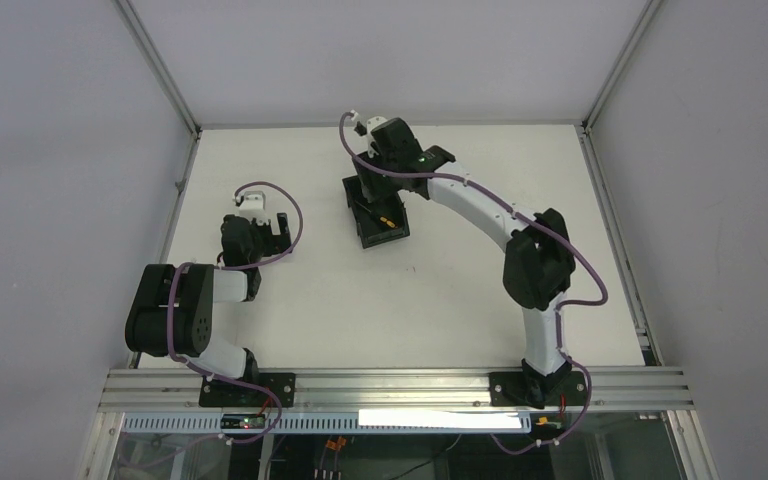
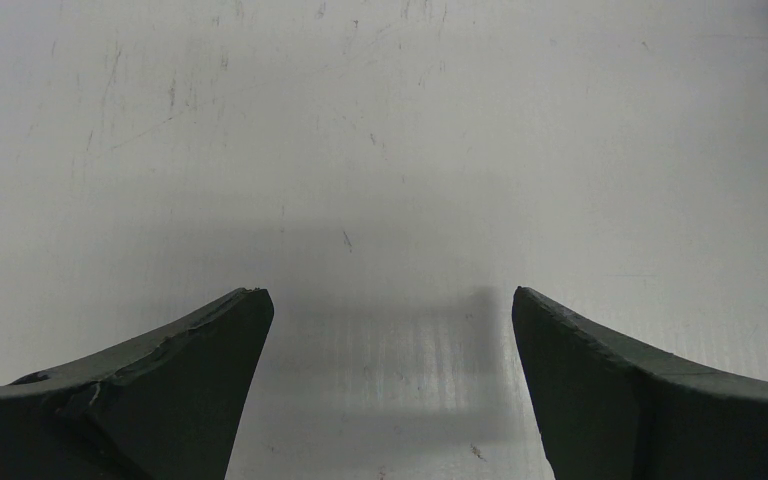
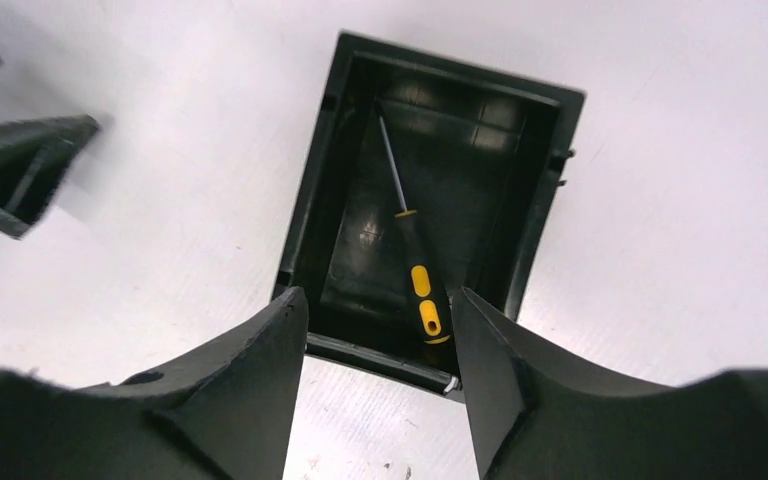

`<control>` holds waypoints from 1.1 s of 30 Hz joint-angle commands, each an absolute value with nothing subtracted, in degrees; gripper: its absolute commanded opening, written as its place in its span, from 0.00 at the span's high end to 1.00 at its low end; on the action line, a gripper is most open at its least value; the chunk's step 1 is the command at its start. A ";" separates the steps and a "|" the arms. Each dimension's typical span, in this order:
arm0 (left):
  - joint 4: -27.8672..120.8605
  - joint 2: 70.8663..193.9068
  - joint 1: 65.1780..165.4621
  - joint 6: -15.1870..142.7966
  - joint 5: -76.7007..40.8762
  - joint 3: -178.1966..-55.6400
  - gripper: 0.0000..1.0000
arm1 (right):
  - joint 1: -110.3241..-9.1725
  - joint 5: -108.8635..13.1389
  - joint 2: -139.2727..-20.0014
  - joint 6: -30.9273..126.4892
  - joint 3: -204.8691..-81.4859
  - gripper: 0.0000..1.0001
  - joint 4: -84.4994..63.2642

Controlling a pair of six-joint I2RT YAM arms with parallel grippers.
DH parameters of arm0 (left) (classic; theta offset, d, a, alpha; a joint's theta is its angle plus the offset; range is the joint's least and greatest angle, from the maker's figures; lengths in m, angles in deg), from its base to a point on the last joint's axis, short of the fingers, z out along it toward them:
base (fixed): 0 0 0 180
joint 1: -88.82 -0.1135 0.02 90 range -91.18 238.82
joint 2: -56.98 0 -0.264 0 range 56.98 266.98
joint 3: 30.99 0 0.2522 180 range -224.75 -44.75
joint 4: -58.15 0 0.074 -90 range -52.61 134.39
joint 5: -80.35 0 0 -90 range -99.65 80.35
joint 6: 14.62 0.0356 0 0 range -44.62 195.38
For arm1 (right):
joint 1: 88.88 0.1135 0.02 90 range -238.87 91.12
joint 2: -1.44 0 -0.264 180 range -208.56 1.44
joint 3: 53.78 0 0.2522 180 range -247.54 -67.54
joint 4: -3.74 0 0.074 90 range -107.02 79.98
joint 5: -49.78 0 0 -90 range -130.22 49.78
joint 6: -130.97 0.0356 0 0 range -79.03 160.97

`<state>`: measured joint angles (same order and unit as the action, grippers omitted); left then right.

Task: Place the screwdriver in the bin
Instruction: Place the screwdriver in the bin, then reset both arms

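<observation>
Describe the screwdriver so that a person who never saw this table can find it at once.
On the white table, look to the far middle, where the right gripper hangs open above a small black bin. The screwdriver lies inside that bin. Its yellow-orange and black handle is the only bright colour there.

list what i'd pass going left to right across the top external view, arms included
left arm's elbow → left gripper → bin, with the screwdriver lying inside it → right arm's elbow
</observation>
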<state>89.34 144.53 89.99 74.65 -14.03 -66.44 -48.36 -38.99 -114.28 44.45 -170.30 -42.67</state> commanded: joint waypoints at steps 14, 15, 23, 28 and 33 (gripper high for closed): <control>90.89 143.37 90.45 74.42 -12.87 -66.46 0.01 | -48.29 -33.09 -105.07 43.88 -185.23 0.05 -50.98; 90.89 143.37 90.48 74.41 -12.90 -66.46 0.01 | -48.35 -32.76 -105.11 43.82 -185.99 0.01 -51.32; 90.89 143.35 90.49 74.42 -12.86 -66.46 0.01 | -48.64 -29.84 -105.69 44.06 -190.70 0.01 -53.24; 90.89 143.37 90.49 74.41 -12.88 -66.46 0.01 | -51.52 -30.23 -105.35 45.14 -190.91 0.01 -55.00; 90.89 143.35 90.49 74.42 -12.91 -66.46 0.01 | -56.43 -31.16 -103.06 44.97 -189.33 0.01 -55.43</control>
